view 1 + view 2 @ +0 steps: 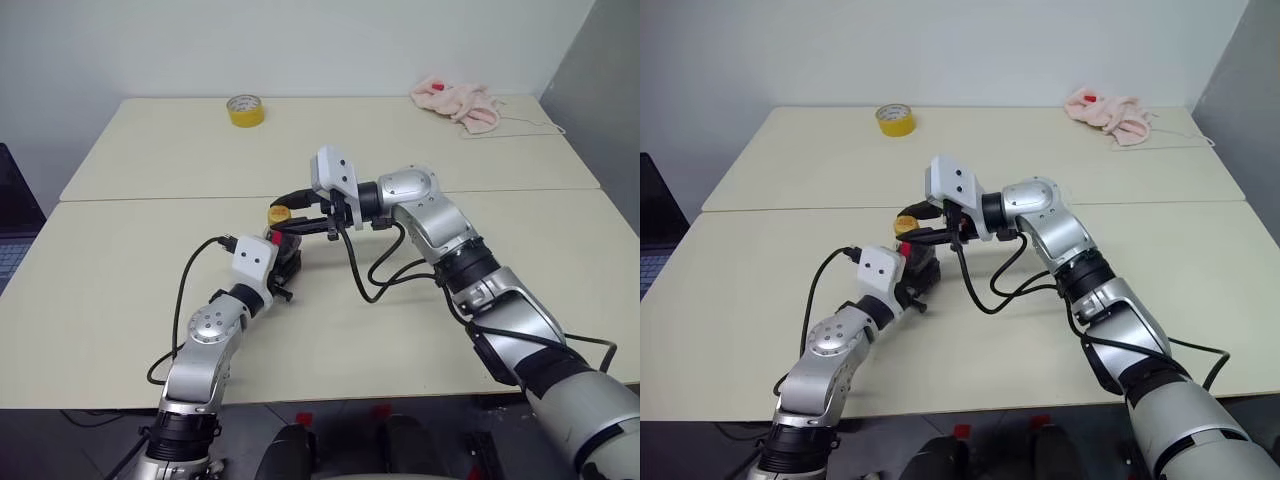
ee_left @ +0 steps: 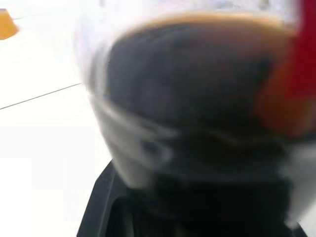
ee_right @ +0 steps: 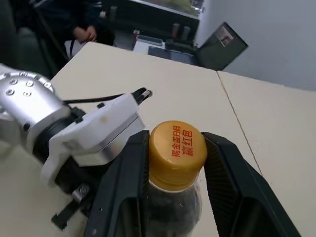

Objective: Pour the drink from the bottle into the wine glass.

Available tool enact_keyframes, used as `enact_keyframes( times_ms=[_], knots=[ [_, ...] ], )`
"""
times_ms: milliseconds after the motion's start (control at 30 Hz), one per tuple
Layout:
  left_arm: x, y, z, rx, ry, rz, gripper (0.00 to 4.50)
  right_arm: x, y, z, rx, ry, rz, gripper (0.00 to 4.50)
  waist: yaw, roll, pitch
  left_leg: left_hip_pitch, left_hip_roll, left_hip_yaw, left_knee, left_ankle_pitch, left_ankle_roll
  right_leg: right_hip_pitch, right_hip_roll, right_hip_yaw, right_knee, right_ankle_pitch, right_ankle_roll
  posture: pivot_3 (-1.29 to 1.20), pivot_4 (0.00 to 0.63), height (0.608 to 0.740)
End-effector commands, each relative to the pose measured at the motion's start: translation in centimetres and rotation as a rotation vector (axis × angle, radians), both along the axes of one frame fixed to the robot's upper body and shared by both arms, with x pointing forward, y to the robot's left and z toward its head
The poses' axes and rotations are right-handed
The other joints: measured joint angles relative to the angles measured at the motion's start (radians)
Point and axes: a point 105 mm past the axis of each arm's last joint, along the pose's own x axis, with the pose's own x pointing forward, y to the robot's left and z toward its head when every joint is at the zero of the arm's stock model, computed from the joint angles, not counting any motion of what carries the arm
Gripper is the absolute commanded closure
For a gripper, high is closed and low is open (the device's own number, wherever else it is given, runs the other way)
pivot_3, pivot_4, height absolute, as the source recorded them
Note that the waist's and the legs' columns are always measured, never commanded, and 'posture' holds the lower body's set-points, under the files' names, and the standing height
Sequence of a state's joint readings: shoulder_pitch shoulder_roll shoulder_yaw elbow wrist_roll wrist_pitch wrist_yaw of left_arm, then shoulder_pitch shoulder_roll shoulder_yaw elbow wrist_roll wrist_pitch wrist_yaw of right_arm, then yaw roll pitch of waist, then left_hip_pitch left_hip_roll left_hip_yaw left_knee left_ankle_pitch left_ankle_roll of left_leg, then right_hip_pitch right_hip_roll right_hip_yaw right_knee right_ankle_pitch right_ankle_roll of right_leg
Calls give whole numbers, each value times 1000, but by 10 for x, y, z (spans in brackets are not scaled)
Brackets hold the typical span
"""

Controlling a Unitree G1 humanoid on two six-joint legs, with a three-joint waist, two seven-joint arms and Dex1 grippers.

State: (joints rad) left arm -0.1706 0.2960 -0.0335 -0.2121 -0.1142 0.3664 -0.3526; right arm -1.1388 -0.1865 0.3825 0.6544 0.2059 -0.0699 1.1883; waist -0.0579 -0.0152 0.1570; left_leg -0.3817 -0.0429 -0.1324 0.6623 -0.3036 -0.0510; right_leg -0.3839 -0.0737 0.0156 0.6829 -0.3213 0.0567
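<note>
1. Bottle stands upright on the cream table, near the middle of its front half, with its yellow cap on top and a bit of red label just below.
2. Left gripper reaches in level from the robot's left and is closing on the bottle's body; in the left wrist view the clear wall sits hard up against the lens, so the fingers are hard to make out there, though they seem pressed to the plastic.
3. Drink, dark brown and nearly black, fills most of the bottle, with a paler brown line at its surface.
4. Right gripper comes across from the robot's right, pointing left and slightly down; its two black fingers sit on either side of the cap, touching it and pinching it.
5. Yellow tape roll lies at the far left of the table, and a pink cloth at the far right, both well apart from the bottle.
</note>
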Motion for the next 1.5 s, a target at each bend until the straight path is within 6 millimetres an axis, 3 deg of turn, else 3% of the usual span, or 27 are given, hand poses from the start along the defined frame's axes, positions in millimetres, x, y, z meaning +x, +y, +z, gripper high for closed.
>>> enact_keyframes(
  times_ms=[33, 300, 533, 733, 933, 1300, 1500],
  knots=[
    [-5, -11, 16, -12, -64, -64, 3282, 12, -11, 14, -36, -123, -34, 3241, 0, 0, 0, 0, 0, 0, 0, 0, 0, 0, 0, 0, 0, 0, 0, 0, 150, 740],
    [-4, -11, 15, -6, -65, -67, 3602, 2, -19, 7, -31, 4, -20, 3241, 1, 0, 0, 0, 0, 0, 0, 0, 0, 0, -1, 0, 0, 0, 0, 0, 150, 740],
    [-4, -10, 16, -6, -70, -64, 3655, -5, -31, 8, 54, 103, -87, 834, 3, 0, 0, -1, 0, 0, 1, 0, 0, 0, -1, 0, 0, 0, 0, 0, 150, 740],
    [-5, -10, 17, -10, -75, -57, 3657, -20, -41, 11, 142, 211, -146, 814, 3, 0, 0, -1, 0, -1, 0, 0, 0, 0, -1, 0, 1, 0, 0, 0, 150, 740],
    [-7, -7, 17, -16, -77, -30, 3708, -30, -35, 18, 342, 307, -350, 814, 2, 0, 0, -1, 0, 0, 0, 0, 0, -1, -1, 1, 2, 0, 0, 0, 150, 740],
    [-4, -8, 16, -21, -81, -23, 3708, -48, -9, 15, 371, 348, -446, 814, 3, 0, 0, -1, -1, 0, 0, 0, 0, -3, -1, 1, 6, 0, 0, 0, 150, 740],
    [-4, -9, 16, -21, -81, -26, 3709, -40, -6, 12, 362, 333, -498, 814, 2, 0, 0, -1, -1, 0, 1, 0, 0, -3, -1, 1, 6, 0, 0, 0, 150, 740]
  ],
)
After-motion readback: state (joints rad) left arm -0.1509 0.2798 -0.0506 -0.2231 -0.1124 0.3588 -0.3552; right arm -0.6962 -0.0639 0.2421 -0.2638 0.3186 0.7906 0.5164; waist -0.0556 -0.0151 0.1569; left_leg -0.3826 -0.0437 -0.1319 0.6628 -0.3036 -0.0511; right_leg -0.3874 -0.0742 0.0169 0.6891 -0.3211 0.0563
